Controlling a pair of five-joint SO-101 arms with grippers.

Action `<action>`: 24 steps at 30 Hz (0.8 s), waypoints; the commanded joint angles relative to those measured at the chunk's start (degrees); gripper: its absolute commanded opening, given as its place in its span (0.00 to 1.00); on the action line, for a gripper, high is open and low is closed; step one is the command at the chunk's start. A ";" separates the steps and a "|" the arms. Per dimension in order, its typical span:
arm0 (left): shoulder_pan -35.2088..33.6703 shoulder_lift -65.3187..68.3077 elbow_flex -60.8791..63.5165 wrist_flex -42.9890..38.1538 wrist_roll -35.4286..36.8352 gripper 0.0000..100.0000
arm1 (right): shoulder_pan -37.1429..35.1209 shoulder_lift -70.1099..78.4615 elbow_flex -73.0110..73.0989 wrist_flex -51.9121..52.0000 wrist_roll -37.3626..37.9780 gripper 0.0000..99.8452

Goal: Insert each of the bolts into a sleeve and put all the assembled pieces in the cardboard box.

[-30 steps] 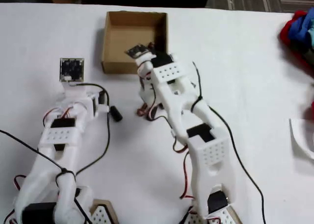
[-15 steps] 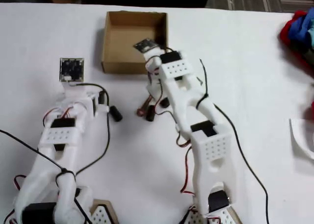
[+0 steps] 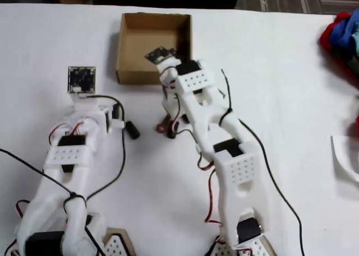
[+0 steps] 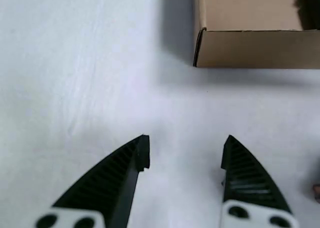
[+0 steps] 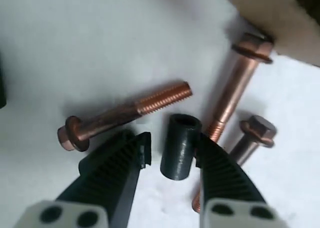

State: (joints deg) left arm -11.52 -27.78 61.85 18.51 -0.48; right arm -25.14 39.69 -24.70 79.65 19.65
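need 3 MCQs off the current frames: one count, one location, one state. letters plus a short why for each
1. How many copper bolts lie in the right wrist view?
A) one
B) three
C) five

2. Where is the black sleeve in that view?
A) slid onto a bolt
B) between the right gripper fingers
C) on top of a bolt head

3. What state is the left gripper in?
A) open, nothing between its fingers
B) shut on a bolt
C) shut on a sleeve

Answers:
1 B: three separate heads and shanks lie on the table.
2 B: the sleeve sits in the gap between the open fingers, and its bore is hollow.
3 A: bare table shows between the spread fingers.
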 commanded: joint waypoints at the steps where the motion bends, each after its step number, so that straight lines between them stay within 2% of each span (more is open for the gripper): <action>1: -0.26 0.09 -2.33 -1.14 0.09 0.25 | 0.04 1.89 0.09 -0.13 0.18 0.14; 12: -0.26 0.09 -2.33 -1.14 0.09 0.25 | 0.13 5.85 -3.25 0.75 0.18 0.14; 16: -0.26 0.09 -2.33 -1.14 0.09 0.25 | 0.22 5.93 -3.25 0.75 0.18 0.01; 19: -0.26 0.09 -2.33 -1.14 0.09 0.25 | 0.22 5.93 -3.34 1.36 0.09 0.05; 24: -0.26 0.09 -2.33 -1.14 0.09 0.25 | 0.13 5.85 -3.60 2.77 0.09 0.06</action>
State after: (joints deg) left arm -11.43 -27.78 61.85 18.51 -0.48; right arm -24.35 45.14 -28.13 80.88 19.47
